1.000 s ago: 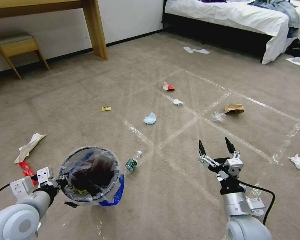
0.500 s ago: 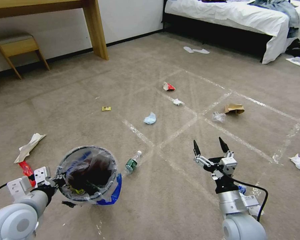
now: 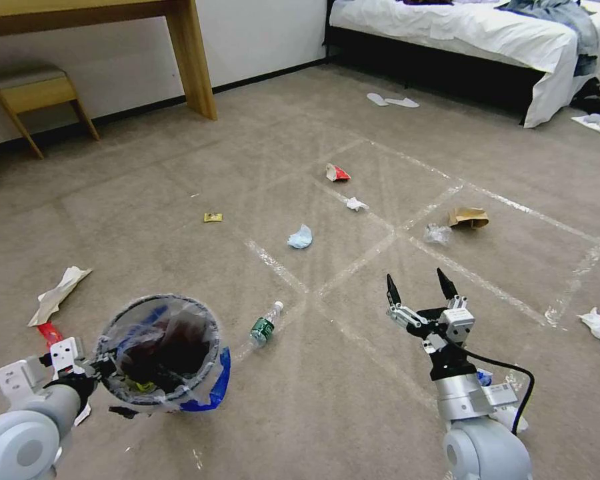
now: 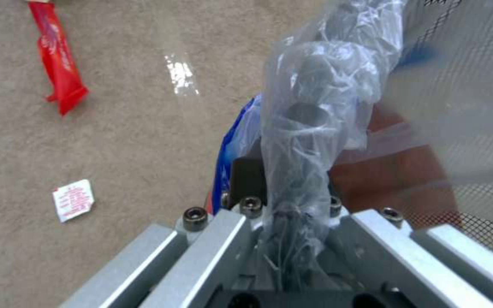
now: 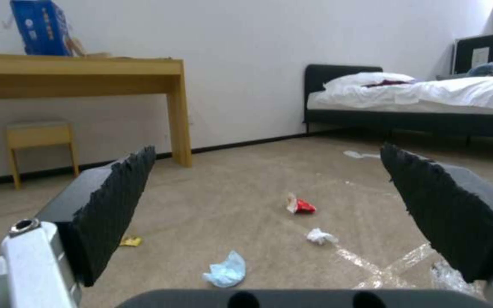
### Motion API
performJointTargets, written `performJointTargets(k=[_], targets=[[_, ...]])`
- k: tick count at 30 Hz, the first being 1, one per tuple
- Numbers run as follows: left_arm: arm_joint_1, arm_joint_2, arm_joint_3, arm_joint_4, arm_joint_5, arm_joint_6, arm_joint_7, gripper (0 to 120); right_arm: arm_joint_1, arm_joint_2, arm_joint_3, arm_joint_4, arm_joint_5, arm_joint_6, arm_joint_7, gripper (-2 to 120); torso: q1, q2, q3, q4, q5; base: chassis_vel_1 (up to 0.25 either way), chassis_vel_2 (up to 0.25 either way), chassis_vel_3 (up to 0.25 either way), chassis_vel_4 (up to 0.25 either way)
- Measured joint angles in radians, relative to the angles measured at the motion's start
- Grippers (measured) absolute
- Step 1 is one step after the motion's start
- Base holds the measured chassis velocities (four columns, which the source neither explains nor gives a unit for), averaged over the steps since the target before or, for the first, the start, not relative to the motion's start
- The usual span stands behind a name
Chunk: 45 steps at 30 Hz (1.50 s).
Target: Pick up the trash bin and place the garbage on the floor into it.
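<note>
Risk of the trash bin point(image 3: 159, 353), at lower left of the head view and hanging by its plastic-lined rim from the clenched left end effector point(image 3: 95, 369), tilting or slipping out, while the right end effector point(image 3: 420, 288), spread and empty at lower right, hovers far from the bottle point(image 3: 265, 327).

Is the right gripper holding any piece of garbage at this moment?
No. The right gripper is open above the floor with nothing between its fingers, and the bottle lies untouched on the carpet.
</note>
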<state>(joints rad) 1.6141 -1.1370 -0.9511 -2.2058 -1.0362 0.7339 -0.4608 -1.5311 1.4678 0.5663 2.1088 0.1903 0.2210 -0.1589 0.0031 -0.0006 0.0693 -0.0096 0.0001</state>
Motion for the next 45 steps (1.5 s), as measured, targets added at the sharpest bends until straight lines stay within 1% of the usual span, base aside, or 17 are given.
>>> performJointTargets(k=[8, 14, 45], targets=[[-0.004, 0.002, -0.020, 0.015, -0.005, 0.001, -0.006, 1, 0.009, 0.003, -0.003, -0.011, -0.001, -0.001, 0.000, 100, 0.000, 0.000, 0.000, 0.0000, 0.0000, 0.000, 0.000, 0.000, 0.000], [-0.004, 0.004, -0.026, 0.018, -0.009, 0.001, -0.006, 1, 0.009, 0.003, -0.001, -0.012, -0.003, -0.001, 0.001, 100, 0.000, 0.000, 0.000, 0.0000, 0.0000, 0.000, 0.000, 0.000, 0.000], [-0.004, -0.006, -0.032, 0.007, -0.011, 0.002, -0.004, 1, 0.016, 0.001, -0.007, -0.028, -0.015, 0.001, 0.003, 100, 0.000, 0.000, 0.000, 0.0000, 0.0000, 0.000, 0.000, 0.000, 0.000]])
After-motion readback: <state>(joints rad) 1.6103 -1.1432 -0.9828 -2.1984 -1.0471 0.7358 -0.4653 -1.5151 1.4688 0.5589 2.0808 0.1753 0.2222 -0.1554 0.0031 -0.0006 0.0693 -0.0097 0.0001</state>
